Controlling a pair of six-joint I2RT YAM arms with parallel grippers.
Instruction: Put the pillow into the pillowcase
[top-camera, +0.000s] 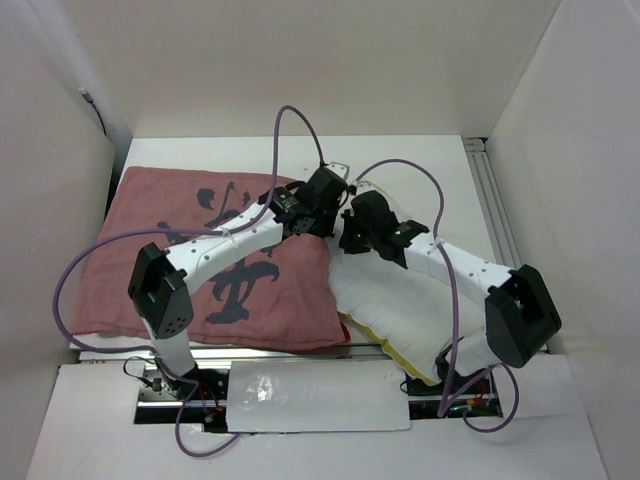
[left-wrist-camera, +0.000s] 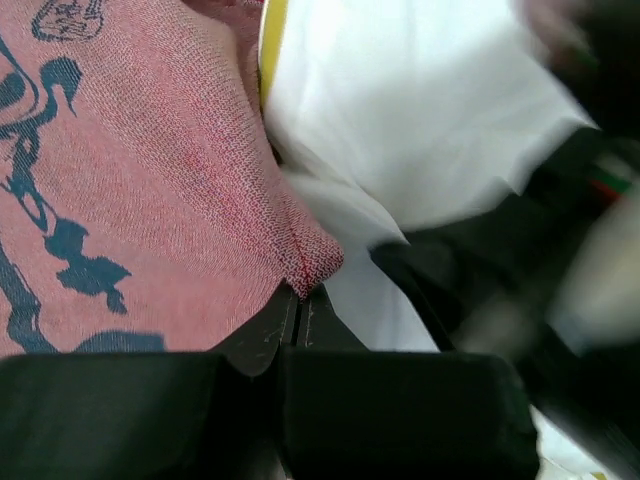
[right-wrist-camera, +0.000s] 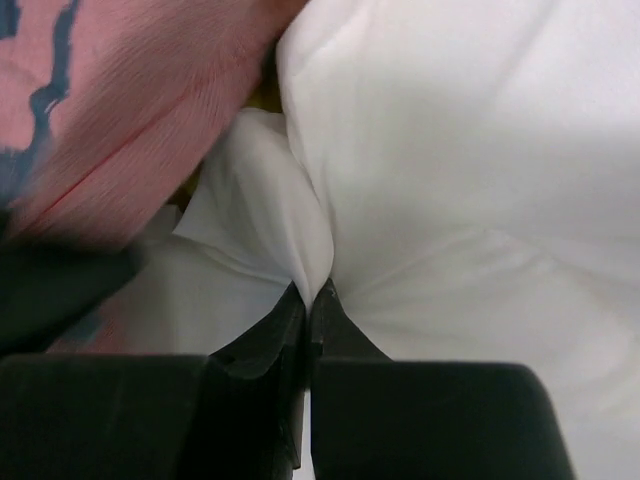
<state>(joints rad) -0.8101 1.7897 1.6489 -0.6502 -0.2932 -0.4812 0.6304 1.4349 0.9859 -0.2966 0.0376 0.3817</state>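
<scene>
A white table carries the pink, calligraphy-printed pillowcase, spread flat across its left and centre. The white pillow lies against the case's right edge. Its long axis runs from the near edge of the table toward the far side, roughly parallel to that edge, and yellow piping shows at its near end.

Both arms reach inward and meet at the far right corner of the case. The left gripper is clamped on a fold of the pink cloth at the case's edge. The right gripper, just beside it, pinches a tuck of the pillow's white fabric.

The left wrist view shows the piping slipping under the pink edge, so the pillow appears only barely started into the opening. From the right gripper, the case's mouth lies to the left. The next move likely means pushing the pillow sideways, leftward, while the left gripper holds the edge up.
</scene>
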